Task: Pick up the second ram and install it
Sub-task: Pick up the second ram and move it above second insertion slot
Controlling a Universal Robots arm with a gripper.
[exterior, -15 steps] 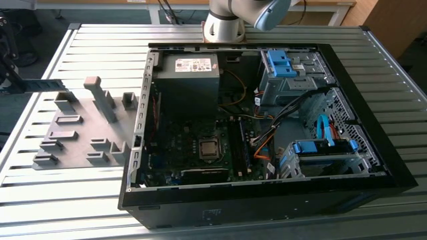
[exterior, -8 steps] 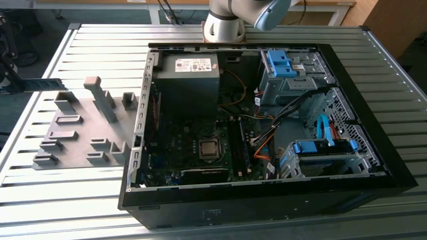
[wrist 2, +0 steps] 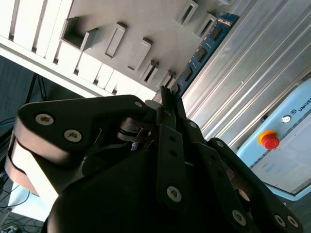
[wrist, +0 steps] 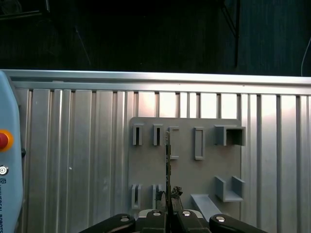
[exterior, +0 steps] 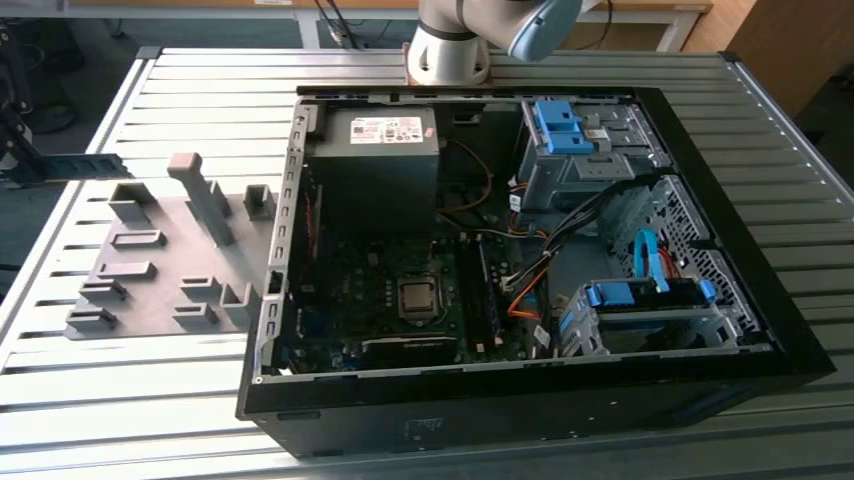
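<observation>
The black two-fingered gripper point(wrist 2: 167, 94) is closed tight on the second ram point(wrist 2: 199, 53), a thin flat blue-green circuit-board stick with dark chips. Its dark metal fingers point(wrist 2: 171, 141) pinch one end of the stick from both flat sides, and the rest of the board juts straight out beyond the fingertips. In the first wrist view the stick shows edge-on as a narrow dark line. It is held over the flat grey plastic fixture plate point(wrist: 189, 177), in line with one of the plate's upright slotted holder blocks, though whether the free end touches that block I cannot tell. The plate lies on the ribbed silver aluminium table point(wrist: 73, 160). In the exterior view the gripper and stick sit at the exterior view's far left, on the side of the plate away from the open black computer case point(exterior: 534, 385). The case lies on its side on the table, and the dark green motherboard point(exterior: 360, 290) is exposed inside it. The stick is well apart from that board. The pale grey robot arm point(exterior: 447, 45) stands on the table behind the case. A light blue teach pendant point(wrist 2: 291, 160) with a round red button point(wrist 2: 270, 141) rests at the table's edge.
</observation>
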